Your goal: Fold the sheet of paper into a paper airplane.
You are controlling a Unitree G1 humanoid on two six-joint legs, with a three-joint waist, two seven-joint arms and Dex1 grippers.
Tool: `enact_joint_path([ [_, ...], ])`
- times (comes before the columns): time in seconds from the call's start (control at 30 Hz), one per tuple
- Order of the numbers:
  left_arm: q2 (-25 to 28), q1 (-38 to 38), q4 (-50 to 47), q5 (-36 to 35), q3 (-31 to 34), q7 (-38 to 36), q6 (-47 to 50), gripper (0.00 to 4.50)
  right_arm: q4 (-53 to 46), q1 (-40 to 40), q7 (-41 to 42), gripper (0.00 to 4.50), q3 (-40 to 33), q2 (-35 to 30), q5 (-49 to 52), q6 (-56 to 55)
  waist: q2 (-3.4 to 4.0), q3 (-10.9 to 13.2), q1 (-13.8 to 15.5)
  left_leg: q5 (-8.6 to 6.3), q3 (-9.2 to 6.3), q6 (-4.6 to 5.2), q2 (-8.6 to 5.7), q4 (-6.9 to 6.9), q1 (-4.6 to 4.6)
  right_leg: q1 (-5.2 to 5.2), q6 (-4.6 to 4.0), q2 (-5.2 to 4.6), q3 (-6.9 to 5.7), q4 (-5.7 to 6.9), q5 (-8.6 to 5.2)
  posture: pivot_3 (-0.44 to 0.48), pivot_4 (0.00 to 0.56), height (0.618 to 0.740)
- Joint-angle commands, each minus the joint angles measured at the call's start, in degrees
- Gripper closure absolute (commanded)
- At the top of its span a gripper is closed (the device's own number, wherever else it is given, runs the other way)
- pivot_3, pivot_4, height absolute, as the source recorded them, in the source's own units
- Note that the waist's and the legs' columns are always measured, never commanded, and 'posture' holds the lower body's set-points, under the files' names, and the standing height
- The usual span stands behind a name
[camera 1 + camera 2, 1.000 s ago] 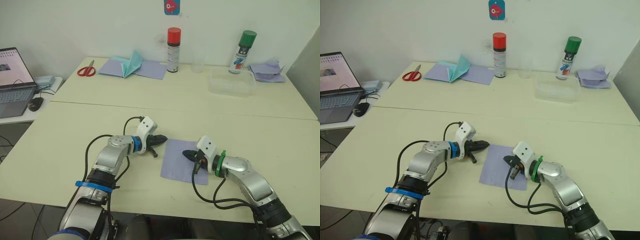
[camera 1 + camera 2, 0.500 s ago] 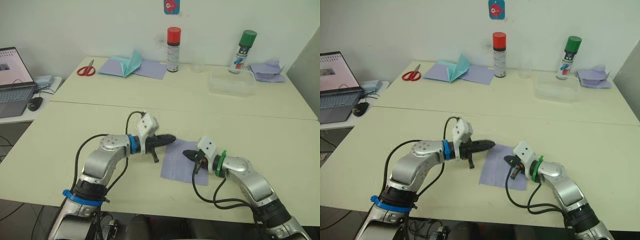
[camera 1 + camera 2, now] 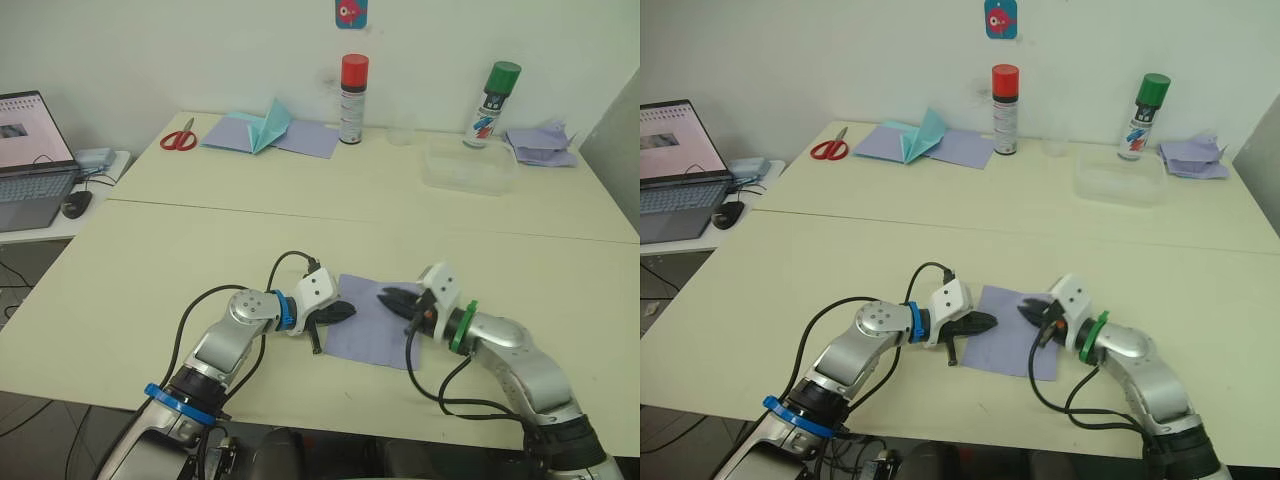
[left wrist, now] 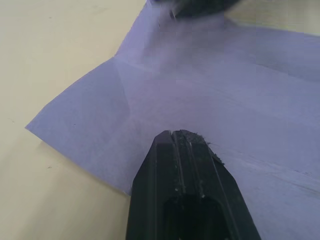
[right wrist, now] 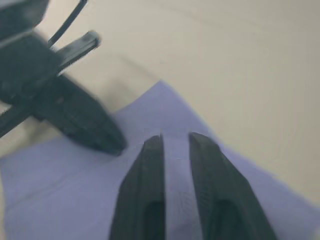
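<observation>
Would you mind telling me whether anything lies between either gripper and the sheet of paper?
Nothing visible does. The sheet of paper lies flat on the table, with the left gripper at its left edge and the right gripper over its right part.

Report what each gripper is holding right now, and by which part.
Nothing is held. The left gripper, fingers together, and the right gripper, fingers slightly apart, both sit over the flat sheet of paper.

left gripper (image 3: 347, 309) jaws closed, right gripper (image 3: 386, 297) jaws slightly parted, tips facing each other
</observation>
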Motion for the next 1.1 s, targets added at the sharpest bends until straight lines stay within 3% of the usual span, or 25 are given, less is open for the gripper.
enact_joint_path([
  [0.03, 0.92, 1.95, 3.05, 2.97, -2.30, -0.09, 1.86, 4.50, -1.18, 1.16, -2.64, 2.16, -2.98, -0.38, 0.32, 2.09, 0.02, -0.01, 0.00, 0.00, 0.00, 0.00, 0.01, -0.01, 0.00, 0.00, 0.00, -0.01, 0.00, -0.01, 0.00, 0.000, 0.150, 0.740],
  [0.1, 0.92, 1.74, 3.32, 3.04, -2.33, -0.19, 1.87, 4.50, -1.07, 1.33, -2.98, 1.52, -2.96, -0.47, 0.26, 2.93, 0.04, -0.02, -0.01, 0.00, 0.00, 0.00, 0.03, -0.03, 0.00, 0.00, 0.00, -0.01, 0.00, -0.03, 0.00, 0.000, 0.150, 0.740],
  [0.33, 0.77, 1.30, 3.94, 3.28, -2.63, -0.35, 2.02, 4.50, -0.79, 0.97, -4.42, 1.52, -2.89, 1.62, 2.27, 6.84, 0.07, -0.04, -0.06, 0.00, 0.00, 0.00, 0.04, -0.03, 0.00, 0.00, 0.00, -0.01, 0.01, -0.05, 0.00, 0.000, 0.150, 0.740],
  [0.43, 0.72, 1.24, 3.96, 3.40, -2.66, -0.39, 2.35, 4.50, -1.00, 0.69, -3.51, 2.09, -1.97, 1.86, 2.16, 6.63, 0.07, -0.04, -0.06, 0.00, 0.00, 0.00, 0.03, -0.03, 0.00, 0.01, 0.00, -0.01, 0.01, -0.08, 0.00, 0.000, 0.150, 0.740],
  [0.63, 0.21, 1.11, 4.04, 3.14, -2.29, -0.01, 3.19, 4.50, -0.26, -0.23, -2.07, 4.31, 0.49, 0.60, -1.05, 2.20, 0.07, -0.04, -0.07, 0.00, 0.00, 0.00, 0.03, -0.04, -0.01, 0.01, 0.00, 0.00, 0.00, -0.13, 0.00, 0.000, 0.150, 0.740],
  [0.67, 0.12, 1.03, 4.04, 3.15, -2.26, 0.08, 3.33, 4.50, -0.17, -0.29, -1.50, 4.45, 1.31, 0.10, -1.90, 0.80, 0.07, -0.04, -0.07, 0.00, -0.01, 0.01, 0.03, -0.04, -0.01, 0.02, 0.00, 0.00, 0.00, -0.15, 0.00, 0.000, 0.150, 0.740],
  [0.87, -0.17, 1.24, 3.73, 3.29, -2.67, -0.01, 3.22, 4.50, 1.07, -0.04, 2.47, 4.45, 6.41, -2.07, -5.80, -5.42, 0.07, -0.04, -0.07, -0.01, -0.03, 0.02, 0.02, -0.04, -0.01, 0.11, 0.01, 0.01, -0.03, -0.30, 0.00, 0.000, 0.150, 0.740],
  [1.1, -0.09, 1.33, 3.42, 3.46, -2.68, 0.02, 3.29, 4.50, 4.22, -0.83, 4.18, 4.45, 10.65, -4.13, -9.55, -3.72, 0.07, -0.04, -0.06, -0.01, -0.06, 0.02, 0.02, -0.04, 0.00, 0.18, 0.00, 0.00, -0.05, -0.38, 0.00, 0.000, 0.150, 0.740],
])
